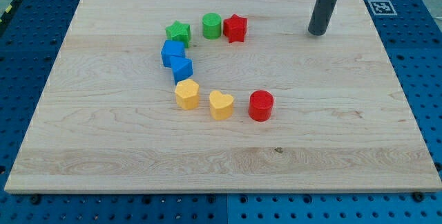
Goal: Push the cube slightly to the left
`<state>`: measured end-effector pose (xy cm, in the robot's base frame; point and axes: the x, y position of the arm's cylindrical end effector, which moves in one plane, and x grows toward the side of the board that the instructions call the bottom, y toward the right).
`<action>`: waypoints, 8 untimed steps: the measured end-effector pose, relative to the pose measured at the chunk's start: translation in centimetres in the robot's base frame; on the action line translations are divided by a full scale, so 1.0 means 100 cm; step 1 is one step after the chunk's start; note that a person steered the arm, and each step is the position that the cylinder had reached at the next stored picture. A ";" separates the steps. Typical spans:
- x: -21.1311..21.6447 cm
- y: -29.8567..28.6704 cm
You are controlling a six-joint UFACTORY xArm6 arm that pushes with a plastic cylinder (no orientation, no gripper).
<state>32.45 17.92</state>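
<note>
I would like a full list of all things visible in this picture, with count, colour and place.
Star blocks: 2, green and red, top of the arc.
Green cylinder: 1, between the two stars.
Blue blocks: 2, upper and lower, touching, arc's left.
Yellow blocks: 2, hexagon-like and heart, arc's bottom.
Red cylinder: 1, right of the heart.
Wooden board: 1, on a blue pegboard table.
My tip: 1, dark, upper right, apart from all blocks.

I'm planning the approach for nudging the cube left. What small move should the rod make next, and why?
Probably bring my tip down-left to just right of the upper blue cube. It now stands far off at the view's upper right, touching nothing, and the red star and green cylinder lie between.
</note>
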 end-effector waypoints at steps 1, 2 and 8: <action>0.000 0.000; 0.000 0.001; 0.000 0.020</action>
<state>32.46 19.90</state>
